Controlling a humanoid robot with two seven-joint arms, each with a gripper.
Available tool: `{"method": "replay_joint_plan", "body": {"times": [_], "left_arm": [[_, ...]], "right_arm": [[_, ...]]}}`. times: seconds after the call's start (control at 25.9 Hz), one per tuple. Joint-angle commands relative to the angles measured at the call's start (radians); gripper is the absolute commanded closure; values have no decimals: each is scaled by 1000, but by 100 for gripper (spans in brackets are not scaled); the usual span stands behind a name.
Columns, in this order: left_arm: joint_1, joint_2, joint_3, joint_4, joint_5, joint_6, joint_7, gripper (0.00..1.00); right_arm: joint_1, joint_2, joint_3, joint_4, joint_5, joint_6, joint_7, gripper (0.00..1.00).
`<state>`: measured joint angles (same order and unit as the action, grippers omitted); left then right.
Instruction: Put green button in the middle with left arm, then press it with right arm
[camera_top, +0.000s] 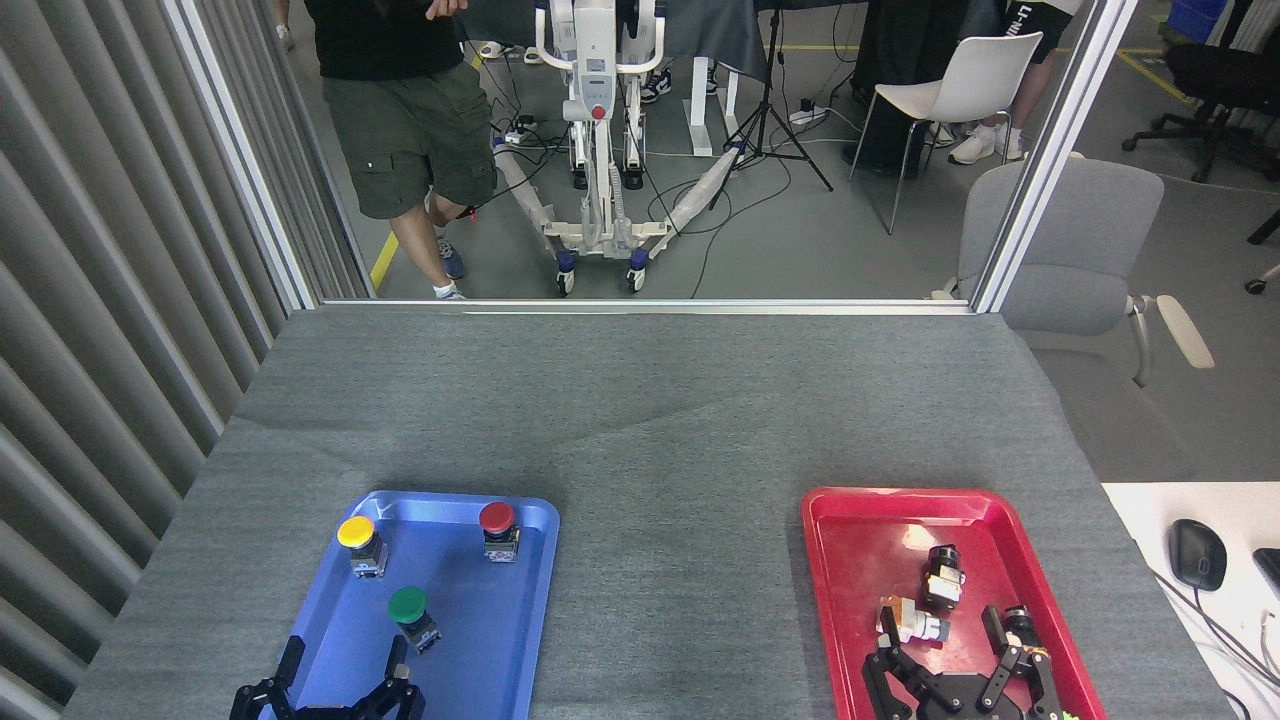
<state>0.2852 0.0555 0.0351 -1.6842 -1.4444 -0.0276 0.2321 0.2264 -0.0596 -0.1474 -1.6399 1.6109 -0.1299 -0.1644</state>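
Green button (409, 606) upright in blue tray (530, 560)

Even, bright overhead light fills the scene; shadows on the grey tablecloth (640, 430) are soft and faint, with slightly darker bands along its creases; a pale glare patch sits on the red tray (915, 535) and a weaker sheen on the blue tray (470, 640); focus is sharp throughout; straight frame edges lean outward toward the corners.
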Motion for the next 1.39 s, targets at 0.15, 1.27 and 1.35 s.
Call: {"method": "replay_joint_plan", "body": {"times": [0.15, 1.27, 1.35], "left_arm": [[-20, 1, 0, 17, 22, 8, -40, 0], [-32, 4, -1, 28, 15, -18, -34, 0], [-34, 4, -1, 28, 16, -18, -34, 0]], "right_arm": [[8, 1, -3, 0, -59, 3, -3, 0], [10, 11, 8, 0, -100, -5, 2, 0], [11, 6, 11, -1, -98, -8, 2, 0]]}}
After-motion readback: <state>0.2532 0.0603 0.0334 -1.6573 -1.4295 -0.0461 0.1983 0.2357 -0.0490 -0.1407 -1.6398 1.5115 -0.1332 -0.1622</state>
